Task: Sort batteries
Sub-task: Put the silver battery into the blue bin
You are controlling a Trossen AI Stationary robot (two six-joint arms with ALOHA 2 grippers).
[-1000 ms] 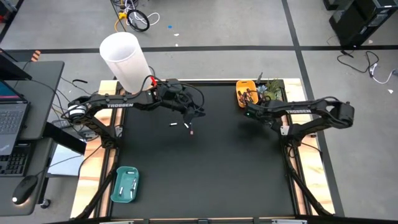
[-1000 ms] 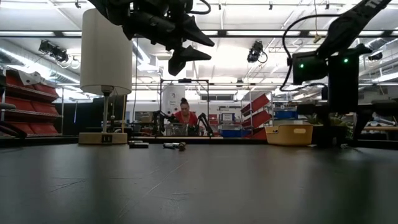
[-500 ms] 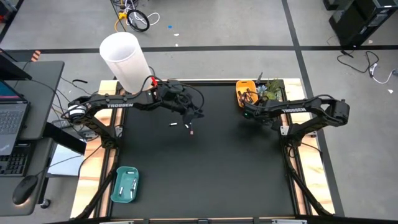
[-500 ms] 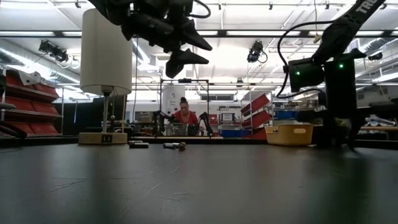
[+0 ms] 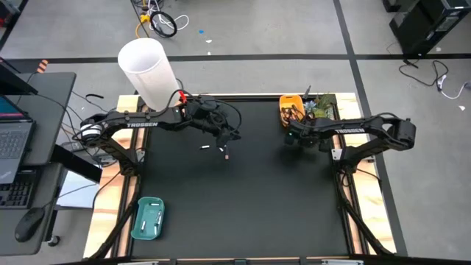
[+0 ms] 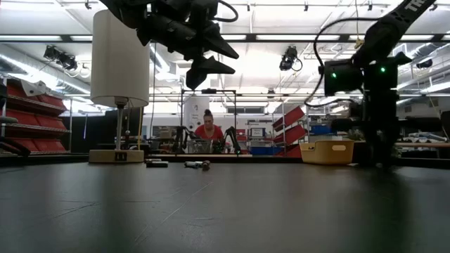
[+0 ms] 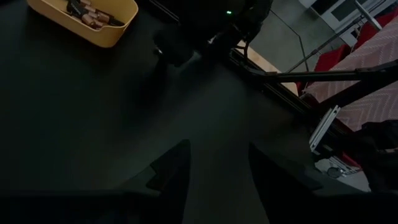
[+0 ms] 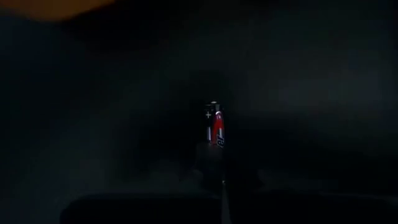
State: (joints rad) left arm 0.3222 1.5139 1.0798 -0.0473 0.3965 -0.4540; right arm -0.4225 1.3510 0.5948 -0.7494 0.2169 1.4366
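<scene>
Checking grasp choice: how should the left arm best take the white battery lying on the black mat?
Probably from straight above, gripping the white battery at mid-length, with the fingers across its thin round body. It lies flat on the mat, apart from its neighbours, so both long sides are free. The left gripper hovers open nearby.

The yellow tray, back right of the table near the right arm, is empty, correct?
Not empty. The left wrist view shows the yellow tray holding several dark batteries with reddish ends. It does sit at the back right, near the right arm, per the high view.

Overhead, table-level, two wrist views
</scene>
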